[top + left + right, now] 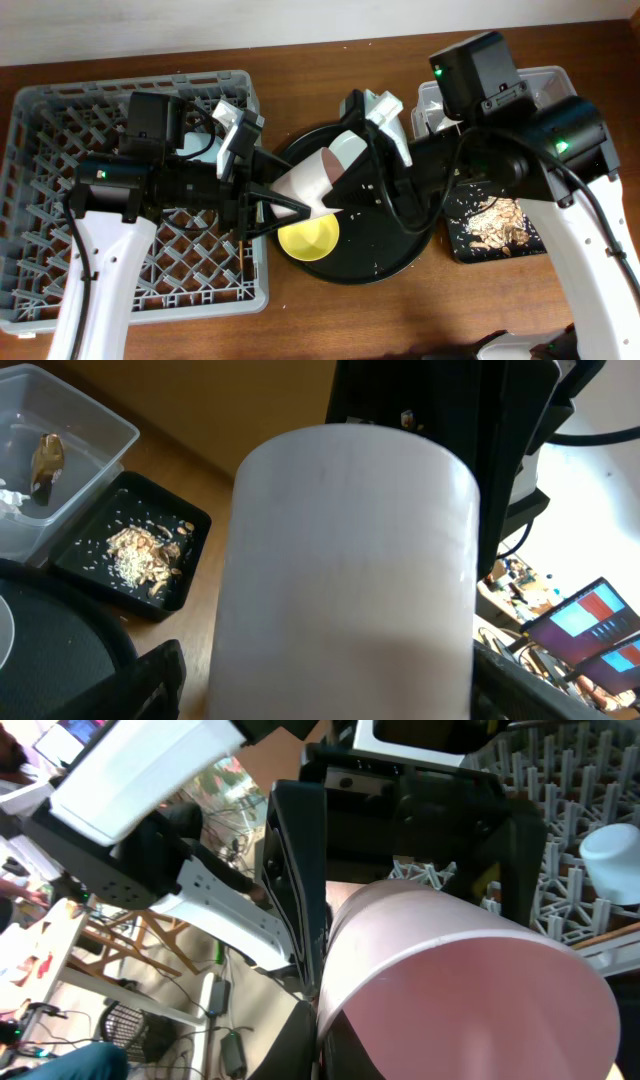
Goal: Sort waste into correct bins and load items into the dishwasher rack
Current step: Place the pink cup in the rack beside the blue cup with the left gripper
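The left fingers, extending from over the grey rack, are standing spread on either side of the pink cup at its base. Whether they are pressing on it cannot be told. The cup is lying sideways in the air between both pairs of fingers, above the yellow bowl on the round black tray. The right fingers are clenched on the cup's rim.

overhead looks straight down on the desk; both wrist views press close on the pink cup, left facing the black tray, right the rack.
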### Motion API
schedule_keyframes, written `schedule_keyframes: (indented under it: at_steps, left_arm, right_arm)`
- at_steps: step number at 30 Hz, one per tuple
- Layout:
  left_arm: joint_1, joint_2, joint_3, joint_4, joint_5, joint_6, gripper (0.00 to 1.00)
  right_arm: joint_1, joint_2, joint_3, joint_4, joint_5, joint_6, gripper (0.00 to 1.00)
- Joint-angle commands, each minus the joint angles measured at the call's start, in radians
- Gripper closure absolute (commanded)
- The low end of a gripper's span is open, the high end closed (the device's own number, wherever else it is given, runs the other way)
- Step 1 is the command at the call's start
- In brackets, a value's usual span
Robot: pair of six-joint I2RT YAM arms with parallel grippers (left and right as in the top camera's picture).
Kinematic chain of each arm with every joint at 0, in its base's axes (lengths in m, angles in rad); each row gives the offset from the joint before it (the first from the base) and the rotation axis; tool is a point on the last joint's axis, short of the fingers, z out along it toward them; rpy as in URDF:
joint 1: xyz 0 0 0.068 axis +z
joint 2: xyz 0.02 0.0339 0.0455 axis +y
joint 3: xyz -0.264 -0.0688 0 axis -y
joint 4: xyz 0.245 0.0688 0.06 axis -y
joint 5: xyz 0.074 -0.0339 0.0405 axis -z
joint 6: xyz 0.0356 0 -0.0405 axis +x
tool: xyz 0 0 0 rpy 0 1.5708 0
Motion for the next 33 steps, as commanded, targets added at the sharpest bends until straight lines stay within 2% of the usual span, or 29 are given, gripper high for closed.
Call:
schedule_keyframes:
  at_steps: [1,4,7,8,10,13,14,16,18,20,22,25,30,33]
  left_arm:
    - [-0.001,-0.015,0.001,0.003,0.027,0.017,0.19]
    - [-0.001,-0.015,0.001,0.001,0.038,0.017,0.22]
    - [-0.001,-0.015,0.001,0.001,0.038,0.017,0.37]
    - [-0.001,-0.015,0.001,0.001,0.038,0.017,0.48]
    - [-0.001,-0.015,0.001,0.001,0.038,0.017,0.54]
    - [-0.001,-0.015,0.001,0.001,0.038,0.017,0.53]
    - [-0.001,-0.015,0.001,0.001,0.038,0.016,0.54]
    - [-0.001,-0.015,0.001,0.001,0.038,0.016,0.54]
    - [-0.001,-0.015,0.001,0.001,0.037,0.016,0.54]
    - [-0.001,-0.015,0.001,0.002,0.038,0.017,0.53]
    - [-0.001,-0.015,0.001,0.002,0.038,0.017,0.54]
    - [0.000,-0.015,0.001,0.005,0.038,0.017,0.54]
    - [0.000,-0.015,0.001,0.024,0.038,0.016,0.55]
    - [0.001,-0.015,0.001,0.030,0.038,0.016,0.55]
  right_arm:
    - [0.014,0.003,0.006,0.019,0.031,-0.014,0.96]
    - [0.014,0.003,0.006,0.061,0.047,0.001,0.96]
    - [0.014,0.003,0.006,0.062,0.047,0.001,0.95]
    - [0.014,0.003,0.006,0.063,0.047,0.001,0.95]
    - [0.014,0.003,0.006,0.063,0.047,0.001,0.92]
    - [0.012,0.003,0.006,0.069,0.046,0.002,0.83]
    - [-0.008,0.002,0.008,0.101,0.046,0.038,0.77]
    - [-0.078,0.000,0.015,0.159,0.042,0.117,0.75]
    - [-0.148,0.000,0.015,0.153,0.040,0.134,0.75]
    - [-0.177,0.002,0.014,0.114,0.047,0.133,0.79]
    - [-0.170,0.003,0.000,0.076,0.076,0.133,0.86]
    - [-0.143,0.003,-0.047,0.011,0.126,0.125,0.92]
    - [-0.029,0.003,-0.185,-0.002,0.155,0.125,0.92]
    - [-0.010,0.003,-0.204,-0.009,0.155,0.126,0.91]
